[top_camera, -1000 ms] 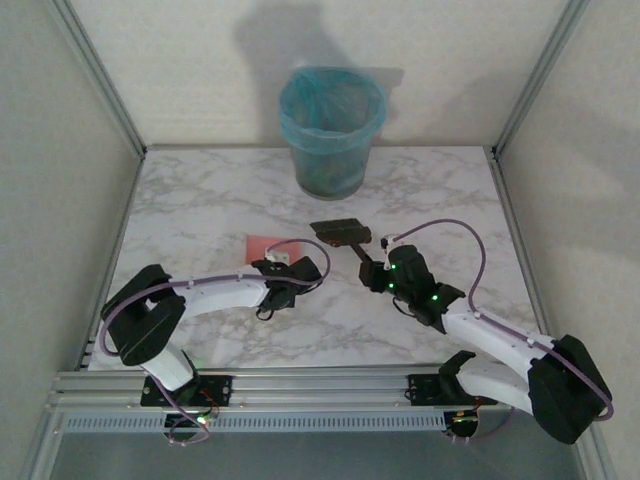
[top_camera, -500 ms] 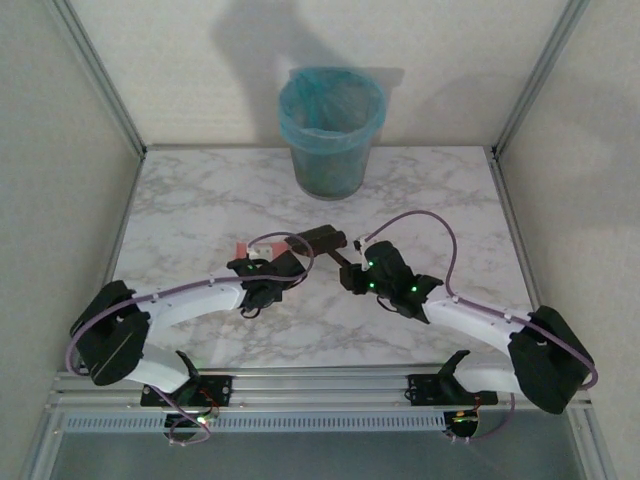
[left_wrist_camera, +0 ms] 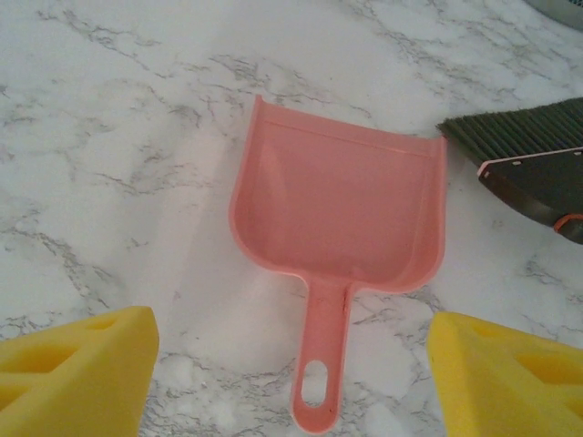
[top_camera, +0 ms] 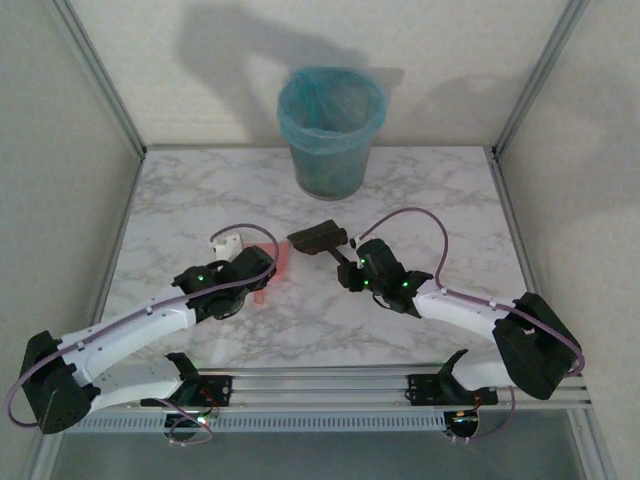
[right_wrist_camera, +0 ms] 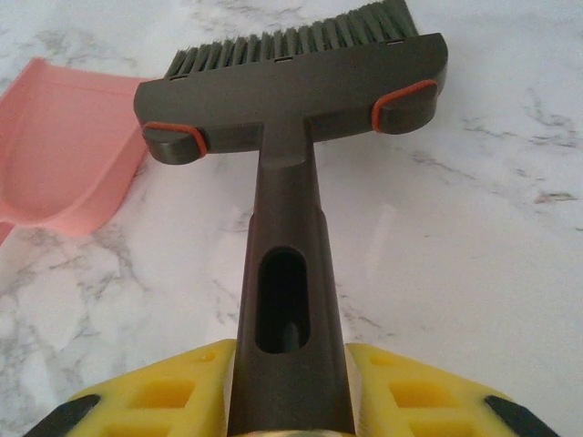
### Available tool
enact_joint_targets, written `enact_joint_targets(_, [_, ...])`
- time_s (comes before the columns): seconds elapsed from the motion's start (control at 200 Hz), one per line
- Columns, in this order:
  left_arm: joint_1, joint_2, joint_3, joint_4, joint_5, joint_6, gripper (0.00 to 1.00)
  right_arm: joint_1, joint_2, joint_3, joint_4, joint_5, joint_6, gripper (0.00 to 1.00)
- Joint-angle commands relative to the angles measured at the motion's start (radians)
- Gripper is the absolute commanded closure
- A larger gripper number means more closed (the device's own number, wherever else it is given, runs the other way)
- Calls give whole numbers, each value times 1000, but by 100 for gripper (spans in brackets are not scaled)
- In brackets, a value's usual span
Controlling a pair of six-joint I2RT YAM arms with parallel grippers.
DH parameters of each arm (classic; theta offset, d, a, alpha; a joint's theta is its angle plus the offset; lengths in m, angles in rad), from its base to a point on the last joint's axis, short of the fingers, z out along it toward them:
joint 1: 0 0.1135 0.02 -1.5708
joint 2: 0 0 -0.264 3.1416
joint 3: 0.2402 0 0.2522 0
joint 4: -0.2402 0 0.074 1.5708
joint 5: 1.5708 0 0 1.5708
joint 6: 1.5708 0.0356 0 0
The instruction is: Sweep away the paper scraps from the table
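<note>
The counter (top_camera: 200, 200) is a flat rectangular top, white with grey marble veining, glossy enough to catch soft glare, and edged by aluminium rails (top_camera: 320, 385). It spreads under both arms and reaches the back wall. At the back of it stands a round bin (top_camera: 331, 125) with a crinkled blue plastic liner folded over its rim.

A pink dustpan (left_wrist_camera: 342, 205) lies flat near the middle of the counter. It is smooth moulded plastic: a shallow scoop with raised side walls, a straight open lip pointing away from the arm, and a narrow handle ending in an oval hanging hole. Just to its right is the brush (right_wrist_camera: 291, 91), dark matt plastic with a wide T-shaped head, two orange-edged end caps, a row of stiff dark bristles, and a slotted handle. The bristles rest on the counter close to the dustpan's right corner; whether they touch it I cannot tell.

The left gripper (left_wrist_camera: 291, 341) hovers over the counter with its yellow ribbed fingers (left_wrist_camera: 82, 364) spread wide, holding nothing. The dustpan's handle end lies between them, clear of both. The right gripper (right_wrist_camera: 290, 391) is clamped on the brush handle, one yellow finger (right_wrist_camera: 155, 396) on each side, with bare counter beneath and beyond the head.
</note>
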Motion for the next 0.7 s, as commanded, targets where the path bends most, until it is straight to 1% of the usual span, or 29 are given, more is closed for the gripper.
enact_joint_targets(0.0, [9, -24, -21, -14, -41, -28, 23, 6, 0, 21, -23, 90, 40, 84])
enact_joint_targets(0.035, [8, -29, -22, -14, -45, -31, 23, 5, 3, 23, -20, 77, 36, 83])
enact_joint_targets(0.195, [10, -47, -17, -15, -61, -39, 22, 8, 31, 41, -14, 25, 18, 74])
enact_joint_targets(0.255, [9, -52, -18, -14, -69, -47, 19, 10, 38, 41, -3, 3, 15, 71])
enact_joint_targets(0.34, [10, -60, -22, -2, -70, -55, 15, 18, 43, 40, 9, -16, 8, 71])
enact_joint_targets(0.355, [10, -61, -22, 0, -69, -56, 13, 19, 44, 42, 11, -18, 7, 70])
enact_joint_targets(0.441, [11, -68, -19, -2, -86, -68, 8, 27, 40, 45, 14, -26, 5, 58])
enact_joint_targets(0.471, [11, -68, -15, -6, -92, -73, 1, 28, 37, 45, 14, -25, 6, 53])
enact_joint_targets(0.531, [14, -75, -5, -13, -107, -82, 0, 29, 30, 42, 12, -21, 12, 46])
enact_joint_targets(0.691, [19, -117, 21, -19, -161, -118, 0, 28, -34, 8, 32, -1, 23, 40])
